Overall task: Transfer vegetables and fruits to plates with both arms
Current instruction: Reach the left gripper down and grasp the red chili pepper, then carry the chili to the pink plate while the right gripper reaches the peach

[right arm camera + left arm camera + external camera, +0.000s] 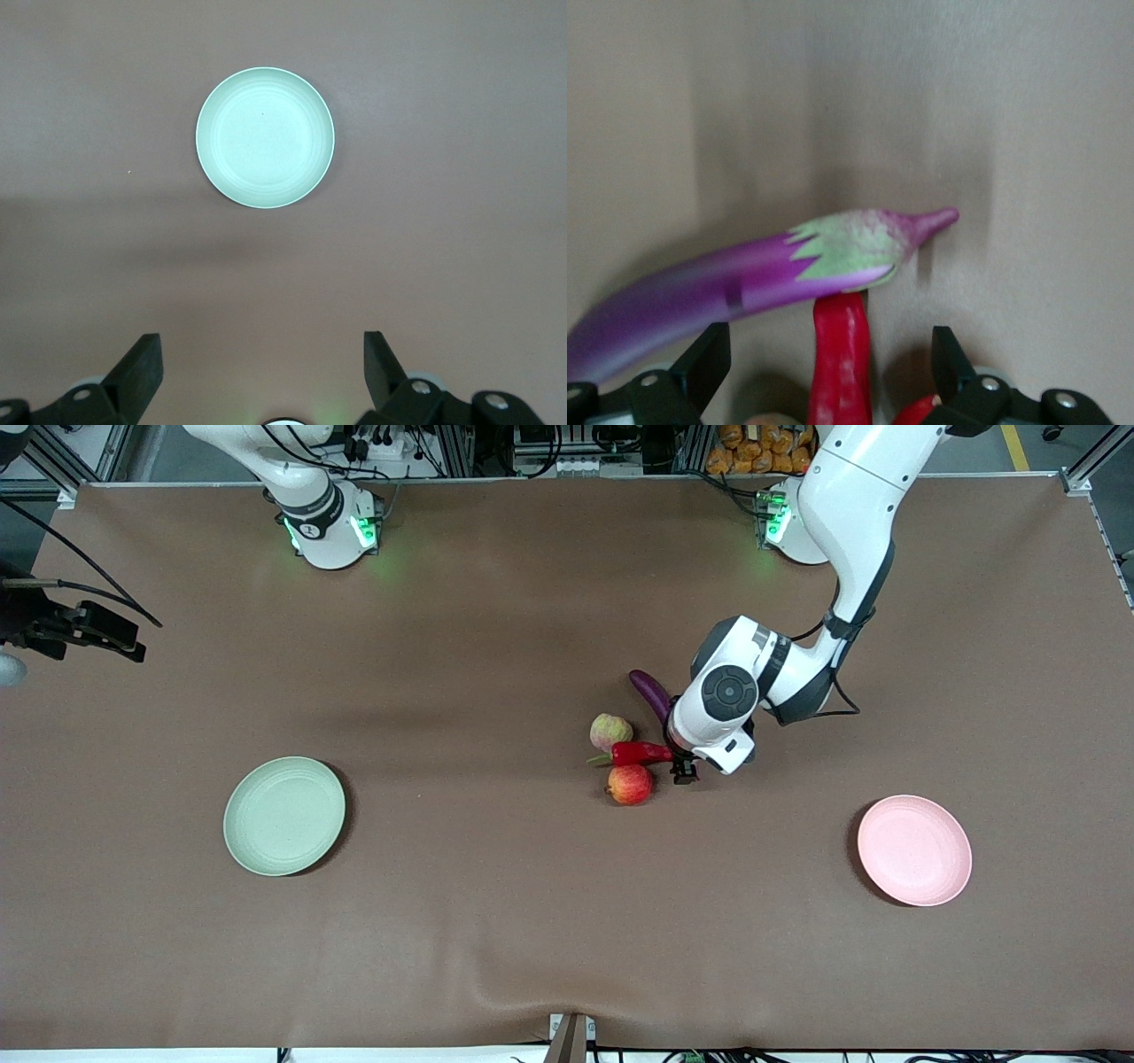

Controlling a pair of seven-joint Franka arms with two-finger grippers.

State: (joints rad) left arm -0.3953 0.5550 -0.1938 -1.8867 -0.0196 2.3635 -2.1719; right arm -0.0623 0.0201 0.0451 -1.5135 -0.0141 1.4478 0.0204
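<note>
The purple eggplant (651, 691), pale yellow-green fruit (610, 732), red chili (642, 753) and red apple (630, 784) lie close together mid-table. My left gripper (684, 769) is low at this pile, beside the chili's end. In the left wrist view it (831, 363) is open, one finger on each side of the chili (842, 372), whose end lies under the eggplant's green cap (850, 248). The apple's edge (917, 412) shows by one finger. My right gripper (261, 372) is open and empty, held high, with the mint plate (265, 137) below it.
The mint green plate (283, 815) lies toward the right arm's end of the table and the pink plate (914, 850) toward the left arm's end, both nearer the front camera than the pile. Brown table cover lies between them.
</note>
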